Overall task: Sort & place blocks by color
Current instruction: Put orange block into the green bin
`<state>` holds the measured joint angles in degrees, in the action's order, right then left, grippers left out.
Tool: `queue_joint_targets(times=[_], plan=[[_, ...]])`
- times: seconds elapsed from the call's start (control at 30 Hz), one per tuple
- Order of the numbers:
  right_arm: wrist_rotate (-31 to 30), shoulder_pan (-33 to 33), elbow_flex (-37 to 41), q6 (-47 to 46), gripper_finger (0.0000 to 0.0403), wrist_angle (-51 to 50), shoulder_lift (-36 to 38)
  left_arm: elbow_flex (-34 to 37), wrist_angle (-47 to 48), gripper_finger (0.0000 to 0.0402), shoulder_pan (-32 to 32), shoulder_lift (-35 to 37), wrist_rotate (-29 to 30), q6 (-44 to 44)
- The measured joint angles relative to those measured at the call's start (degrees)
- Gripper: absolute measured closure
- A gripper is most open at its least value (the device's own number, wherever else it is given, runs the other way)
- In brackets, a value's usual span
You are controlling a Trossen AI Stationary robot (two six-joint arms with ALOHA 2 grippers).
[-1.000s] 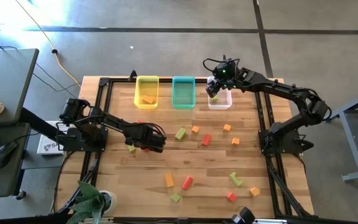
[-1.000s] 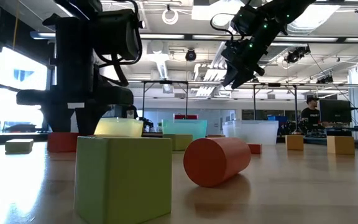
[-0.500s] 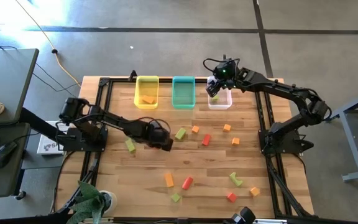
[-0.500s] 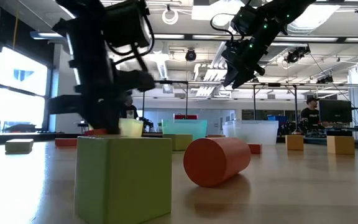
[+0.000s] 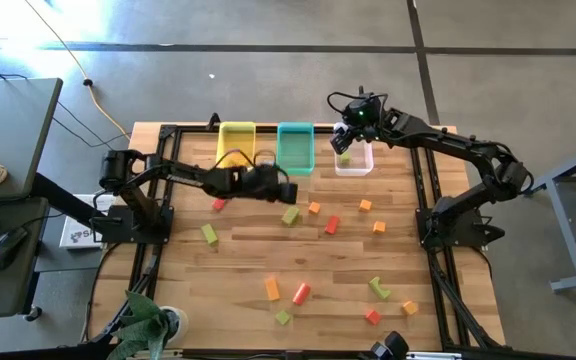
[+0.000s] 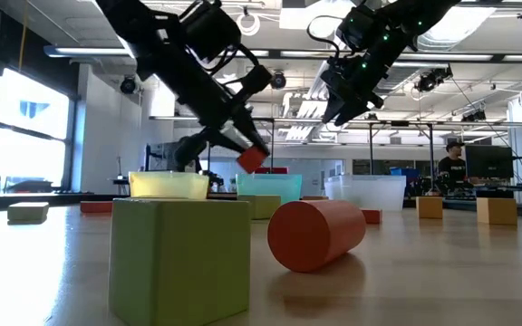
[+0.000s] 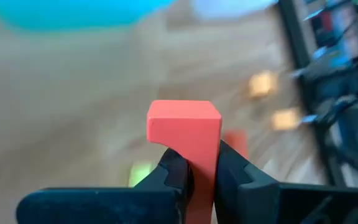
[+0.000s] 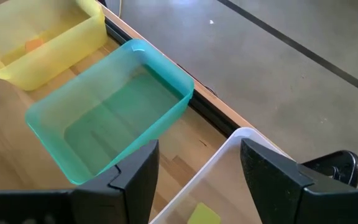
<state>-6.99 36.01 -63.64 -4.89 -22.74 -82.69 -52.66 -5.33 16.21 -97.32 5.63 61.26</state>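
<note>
My left gripper [image 5: 286, 190] is shut on a red block [image 7: 184, 127] and hangs above the table just in front of the teal bin [image 5: 295, 148]. The yellow bin [image 5: 236, 147] holds an orange block. My right gripper [image 8: 197, 180] stands open above the clear bin [image 5: 354, 160], where a green block [image 8: 204, 214] lies on the floor. Several orange, red and green blocks lie scattered on the wooden table, among them a green one [image 5: 209, 234] and a red one [image 5: 219, 203]. My left gripper pinches the red block between its two fingers [image 7: 174, 171] by two opposite faces [image 7: 197, 155]. Much of the block sticks out past the fingertips. The fingers slant downward toward the table's right. The block [image 6: 250, 158] is lifted clear of the table.
The three bins stand in a row at the table's far edge. Loose blocks lie in the middle [image 5: 332, 224] and near the front [image 5: 301, 293]. A big green cube [image 6: 179, 258] and a red cylinder [image 6: 315, 234] lie close to the low camera. A plant stands at the near left corner.
My left gripper has taken hold of a red block on the table's left part, lifted it clear and carried it up, to the right and toward the far edge, close to the teal bin. The arm has stretched out and the gripper has tipped.
</note>
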Motion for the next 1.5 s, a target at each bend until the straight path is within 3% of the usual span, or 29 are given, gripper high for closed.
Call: queue_joint_targets(times=[0.4, 0.63, 0.87, 1.5], plan=[[0.11, -0.04, 0.0, -5.95, 0.019, -0.09, 0.01, -0.1, -10.89, 0.0383, 9.68, 0.0, -5.56, -16.29], [1.26, -0.27, 0.0, -14.21, 0.019, -0.09, 0.0, -6.24, -3.28, 0.0383, 14.34, 0.0, -10.09, -29.88], [-1.62, -1.5, 0.0, -19.25, 0.019, -0.09, 0.01, -12.37, 9.49, 0.0383, 18.59, -0.56, -7.53, -43.91], [-3.12, -13.52, 0.0, -36.7, 0.019, -4.96, 0.01, -12.5, 11.02, 0.0382, 21.61, -1.57, -8.6, -55.5]])
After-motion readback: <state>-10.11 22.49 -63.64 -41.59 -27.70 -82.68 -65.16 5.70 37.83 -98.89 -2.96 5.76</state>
